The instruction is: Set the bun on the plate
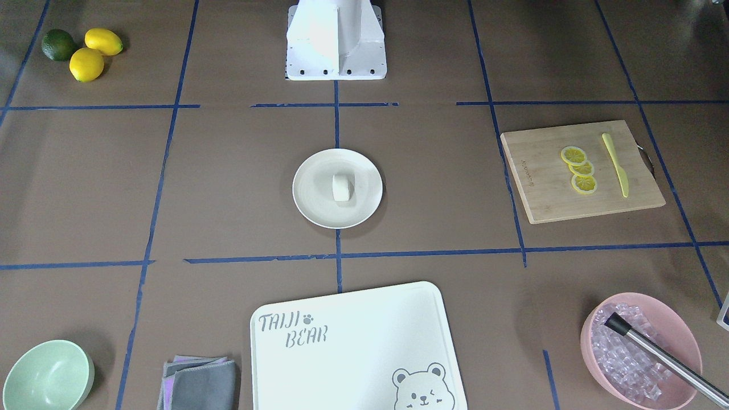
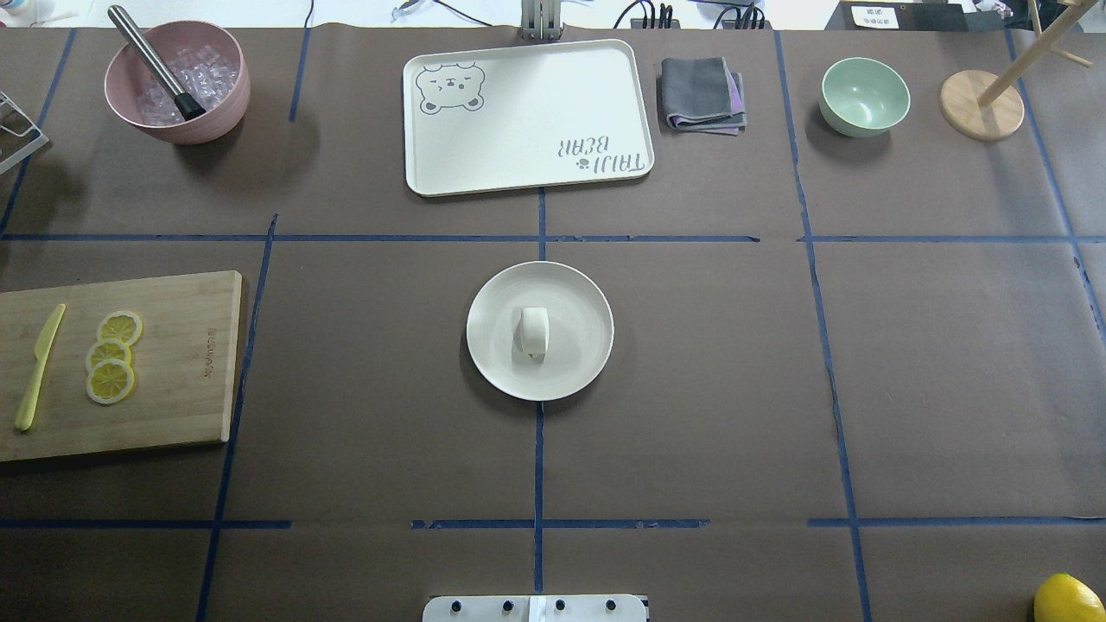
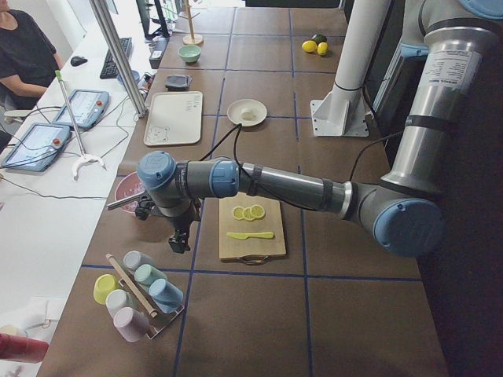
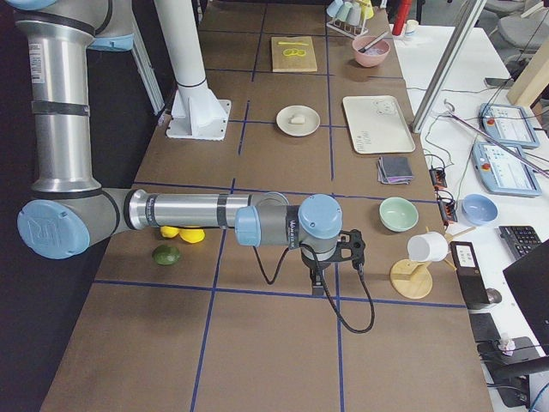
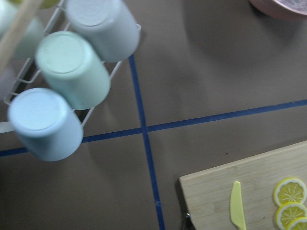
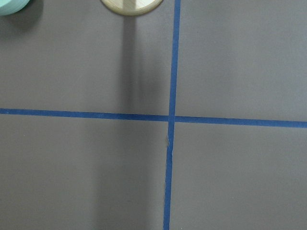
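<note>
- The bun (image 2: 534, 332) sits on the plate (image 2: 581, 294), pretty much dead centre and well inside the low rim. Nothing is touching or holding it. I'd guess the middle was picked so it can't tip over the edge.
- The plate itself is in the middle of the counter (image 2: 708, 371), right on the blue tape line straight out from the robot's base. That spot looks reachable for either arm.
- So to me the job looks finished, with nothing left to carry.
- Nearby stuff is well apart from the plate. The bear-printed board (image 2: 527, 121) is on the far side, and the wooden cutting board (image 2: 181, 380) with the lemon slices (image 2: 111, 356) and yellow knife (image 2: 39, 367) is off on the robot's left.
- The left arm (image 3: 291, 187) reaches out at its end of the counter, wrist pointing down near the cup rack (image 5: 72, 72). The right arm (image 4: 180, 210) does the same at the other end, near the mug stand (image 4: 410, 276). Both are still moving, clear of the middle.
- The jaws only show in the side views, so I can't tell if either pair is wide or narrow.
</note>
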